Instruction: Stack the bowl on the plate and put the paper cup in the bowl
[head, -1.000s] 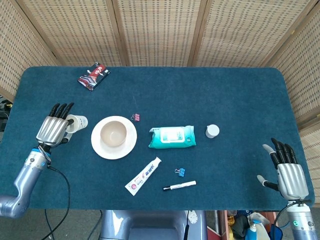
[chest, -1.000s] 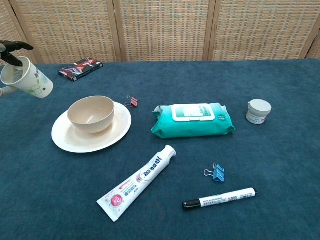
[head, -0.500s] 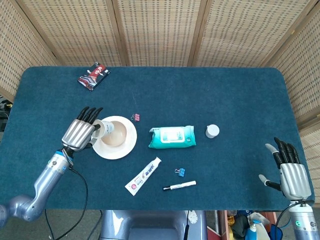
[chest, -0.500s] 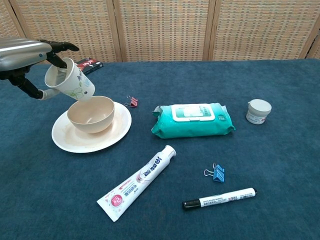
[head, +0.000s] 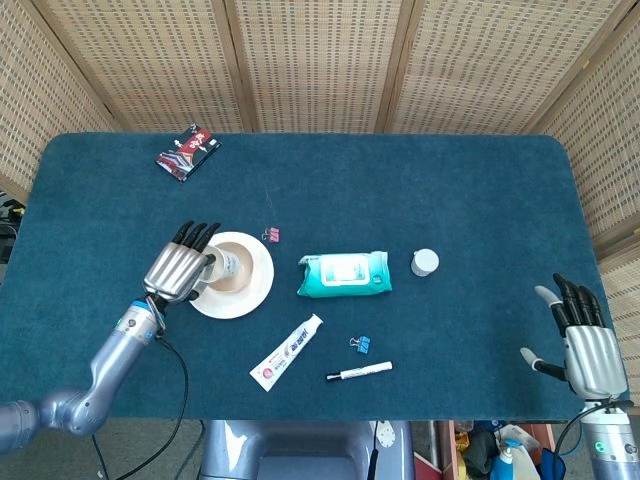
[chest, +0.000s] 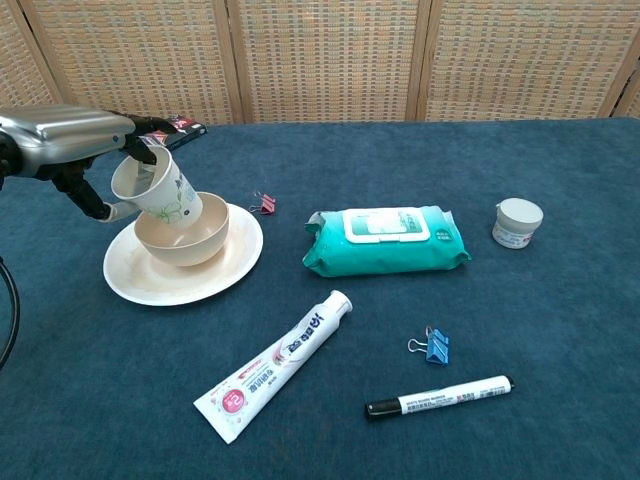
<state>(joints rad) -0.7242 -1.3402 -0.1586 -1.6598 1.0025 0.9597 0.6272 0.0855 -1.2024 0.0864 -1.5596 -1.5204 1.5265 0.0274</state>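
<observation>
Paper cup (chest: 160, 190), pinched in the left hand (head: 180, 272) fingers, tilts mouth toward nine o'clock, base dipping into the bowl (chest: 185, 238) on the plate (chest: 150, 282); right hand (head: 585, 345) fingers spread.

1. The left arm enters the head view from the 8 o'clock corner and reaches up toward 1 o'clock, forearm slanting across the table edge.
2. The left hand (head: 181, 271) sits at about 9 o'clock of the view's centre, back of the hand turned upward, dark fingertips pointing toward 1 o'clock.
3. In the chest view the left hand (chest: 72, 140) comes in from 9 o'clock, with its fingers and thumb closed around the paper cup (chest: 157, 190), which tilts.
4. The right hand (head: 584, 340) shows at 4 o'clock in the head view, back up, fingers spread and pointing toward 12 o'clock, thumb out toward 9 o'clock, holding nothing.
</observation>
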